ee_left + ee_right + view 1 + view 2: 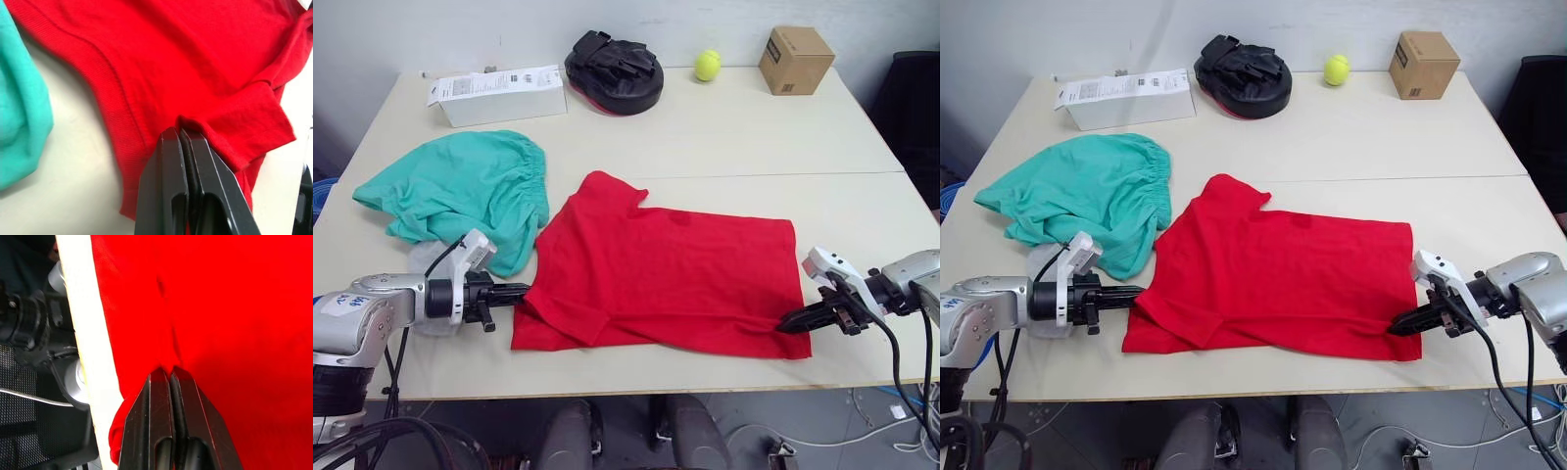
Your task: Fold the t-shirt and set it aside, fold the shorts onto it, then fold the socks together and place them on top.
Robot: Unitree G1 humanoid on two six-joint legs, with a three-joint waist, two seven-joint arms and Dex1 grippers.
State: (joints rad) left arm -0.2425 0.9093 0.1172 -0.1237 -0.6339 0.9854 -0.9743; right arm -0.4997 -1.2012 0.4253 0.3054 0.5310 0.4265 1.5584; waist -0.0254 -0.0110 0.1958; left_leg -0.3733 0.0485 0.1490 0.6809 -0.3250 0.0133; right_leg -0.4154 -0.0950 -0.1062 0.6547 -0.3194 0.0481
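Red cotton dominates the pale desk point(724, 137) as the t-shirt point(675, 279) lies spread near the front edge, one sleeve pointing toward the back; the left pincer point(521, 289) is clamped on a fold at the shirt's left edge, its black fingers point(168, 181) pressed together on the cloth; the right pincer point(790, 321) pinches the shirt's front right corner close to the desk's edge, fingers likewise closed on fabric; the teal-green shorts point(460, 191) sit bunched just left of the shirt, their gathered waistband facing it; something pale grey point(423, 259) peeks from under the shorts beside the left arm, too hidden to identify; along the back stand a white box point(499, 93), a black padded mitt point(615, 70), a yellow-green tennis ball point(708, 65) and a cardboard box point(795, 60).
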